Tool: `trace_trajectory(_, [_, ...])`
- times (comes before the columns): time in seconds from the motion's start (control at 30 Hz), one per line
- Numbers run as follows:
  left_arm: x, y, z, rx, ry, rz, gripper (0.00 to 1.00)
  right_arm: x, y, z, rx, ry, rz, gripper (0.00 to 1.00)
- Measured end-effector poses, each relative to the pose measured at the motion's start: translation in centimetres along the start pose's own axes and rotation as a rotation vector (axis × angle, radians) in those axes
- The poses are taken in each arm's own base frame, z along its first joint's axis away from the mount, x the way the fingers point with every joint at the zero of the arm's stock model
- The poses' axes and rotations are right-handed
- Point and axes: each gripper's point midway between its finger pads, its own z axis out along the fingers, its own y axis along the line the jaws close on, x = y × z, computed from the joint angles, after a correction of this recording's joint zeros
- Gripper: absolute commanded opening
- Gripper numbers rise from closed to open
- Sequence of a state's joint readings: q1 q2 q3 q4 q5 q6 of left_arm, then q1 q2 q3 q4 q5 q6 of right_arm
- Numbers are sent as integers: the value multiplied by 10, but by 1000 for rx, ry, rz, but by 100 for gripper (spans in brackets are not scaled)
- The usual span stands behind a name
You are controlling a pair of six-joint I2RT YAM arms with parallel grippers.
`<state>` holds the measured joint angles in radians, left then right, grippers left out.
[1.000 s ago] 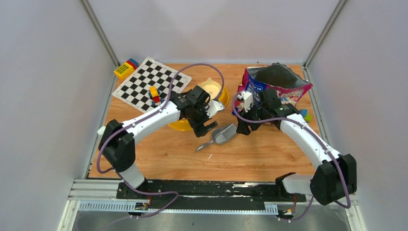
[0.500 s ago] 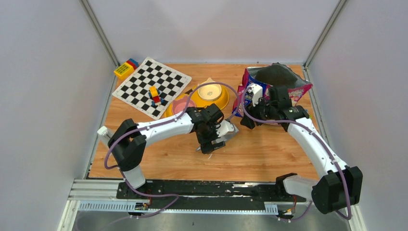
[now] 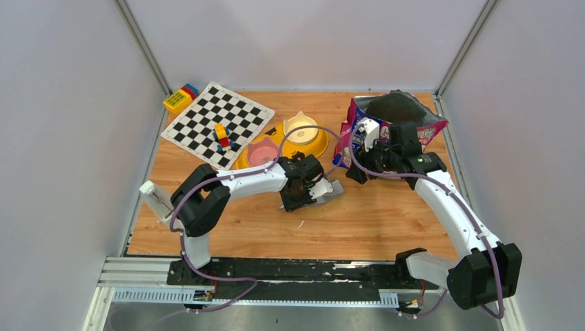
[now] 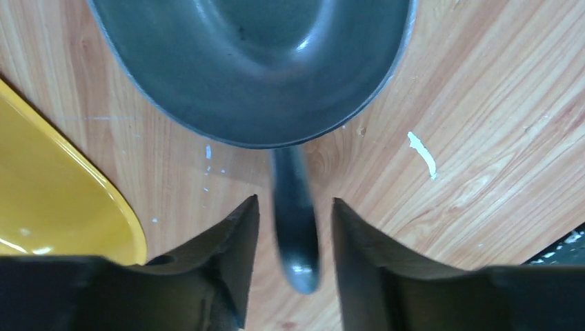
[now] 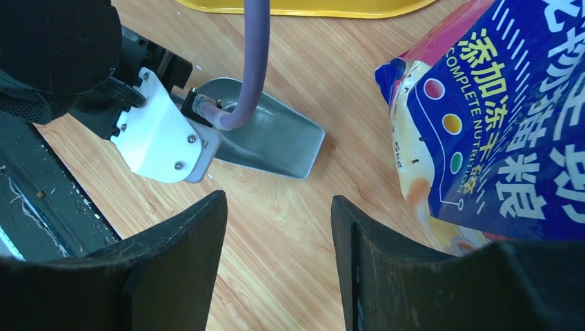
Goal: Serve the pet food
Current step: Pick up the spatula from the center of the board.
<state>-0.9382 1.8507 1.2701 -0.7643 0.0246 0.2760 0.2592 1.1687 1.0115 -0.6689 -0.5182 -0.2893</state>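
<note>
The left claw (image 4: 294,203) was low over the table (image 4: 483,138), with its fingers (image 4: 231,262) on either side of the scoop's handle. A thin strip of wood showed between the handle and each finger, so the claw was open around the handle and not yet pinching it. The scoop (image 4: 255,69) lay flat, its grey bowl straight ahead of the fingertips and its handle pointing back between them. The handle looked slightly blurred. The yellow edge of the feeder (image 4: 55,200) ran just off the claw's left finger. From above, the feeder lay just beyond the claw, on the side away from the arm bases.

The right claw (image 5: 277,200) was open, with nothing between its fingers (image 5: 186,255) and only bare wood beneath. The scoop's bowl lay ahead of it and to its left, with the left claw's wrist over the handle end. The bag (image 5: 497,124), blue and pink, stood close on its right. I could not tell whether the claw touched it.

The food (image 3: 394,109) was in the bag. It showed from above as a dark mass in the open top, beyond the right claw and well apart from the left one. The pellets were too small to make out.
</note>
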Motion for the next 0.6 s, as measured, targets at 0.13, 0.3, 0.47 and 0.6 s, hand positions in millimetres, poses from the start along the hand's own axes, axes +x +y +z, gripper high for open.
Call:
trace_trajectory(0.13, [1, 2, 0, -9, 3, 5, 1, -1, 1, 0, -7, -3, -1, 58])
trace_trajectory(0.3, [1, 4, -8, -22, -6, 14, 0, -2, 5, 0, -30, -11, 1, 58])
trace_trajectory(0.47, [5, 13, -51, -90, -70, 14, 0, -8, 17, -3, -91, -29, 20, 59])
trace_trajectory(0.6, [3, 27, -108, -174, -204, 6, 0, -39, 28, -15, -147, -89, 21, 65])
